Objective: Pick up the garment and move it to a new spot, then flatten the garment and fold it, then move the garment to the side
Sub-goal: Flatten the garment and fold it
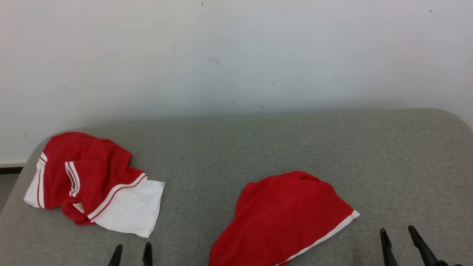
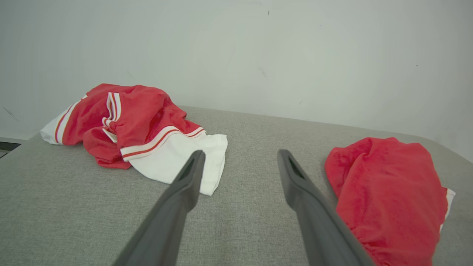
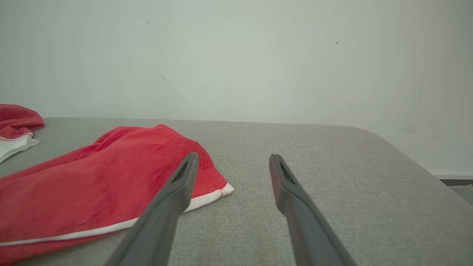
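Observation:
A red garment (image 1: 284, 214) with a white hem lies loosely heaped on the grey padded surface (image 1: 295, 144), near the front middle. It also appears in the left wrist view as the red garment (image 2: 384, 192) and in the right wrist view as the red garment (image 3: 92, 184). My left gripper (image 1: 133, 246) stands open to its left, empty, its own view showing the left gripper (image 2: 241, 153) over bare fabric. Right of the garment's white corner, my right gripper (image 1: 397, 231) is open and empty; the right gripper (image 3: 232, 157) hovers just beside that corner.
A second crumpled red and white garment (image 1: 92, 177) lies at the far left, close to the surface's rounded corner; it is also in the left wrist view (image 2: 136, 122). A pale wall (image 1: 236, 55) runs behind. The surface edge curves down at the right (image 3: 425, 166).

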Controlling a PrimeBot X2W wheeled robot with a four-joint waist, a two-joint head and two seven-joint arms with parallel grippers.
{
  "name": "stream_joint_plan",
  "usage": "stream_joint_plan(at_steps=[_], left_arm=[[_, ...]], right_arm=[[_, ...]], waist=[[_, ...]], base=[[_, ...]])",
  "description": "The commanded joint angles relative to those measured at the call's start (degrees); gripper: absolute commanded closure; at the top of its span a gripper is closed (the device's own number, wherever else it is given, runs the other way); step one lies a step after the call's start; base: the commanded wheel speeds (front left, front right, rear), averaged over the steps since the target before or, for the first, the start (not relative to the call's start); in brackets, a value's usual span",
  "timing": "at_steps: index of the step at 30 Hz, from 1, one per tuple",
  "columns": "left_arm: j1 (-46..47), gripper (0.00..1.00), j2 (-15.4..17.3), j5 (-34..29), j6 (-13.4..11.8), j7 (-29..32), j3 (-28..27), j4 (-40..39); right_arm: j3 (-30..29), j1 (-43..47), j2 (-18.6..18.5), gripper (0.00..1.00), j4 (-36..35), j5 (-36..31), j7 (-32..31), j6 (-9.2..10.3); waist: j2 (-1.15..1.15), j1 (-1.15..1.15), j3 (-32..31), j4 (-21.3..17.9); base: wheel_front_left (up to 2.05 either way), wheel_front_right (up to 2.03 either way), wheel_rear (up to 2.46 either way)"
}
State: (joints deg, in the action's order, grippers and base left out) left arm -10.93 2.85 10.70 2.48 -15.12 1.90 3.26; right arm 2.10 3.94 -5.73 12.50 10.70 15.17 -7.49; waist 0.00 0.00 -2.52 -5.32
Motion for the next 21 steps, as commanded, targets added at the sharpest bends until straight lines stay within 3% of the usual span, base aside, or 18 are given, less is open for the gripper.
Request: stream_joint_plan(at_steps=[1,21], left_arm=[[0.20,0.00,0.12,0.14,-0.01,-0.03,-0.16,0.12],[-1.12,0.00,0.11,-0.32,-0.13,-0.04,0.84,-0.57]], right_arm=[[0.12,-0.18,-0.48,0.00,0.10,0.59,-0.03,0.00],[0.12,-0.25,-0.09,0.00,0.10,0.74,-0.04,0.00]], waist=[[0.00,0.00,-0.02,-0.02],[0.00,0.00,-0.36,0.51]], base=[[0.00,0.00,0.00],[0.00,0.00,0.00]])
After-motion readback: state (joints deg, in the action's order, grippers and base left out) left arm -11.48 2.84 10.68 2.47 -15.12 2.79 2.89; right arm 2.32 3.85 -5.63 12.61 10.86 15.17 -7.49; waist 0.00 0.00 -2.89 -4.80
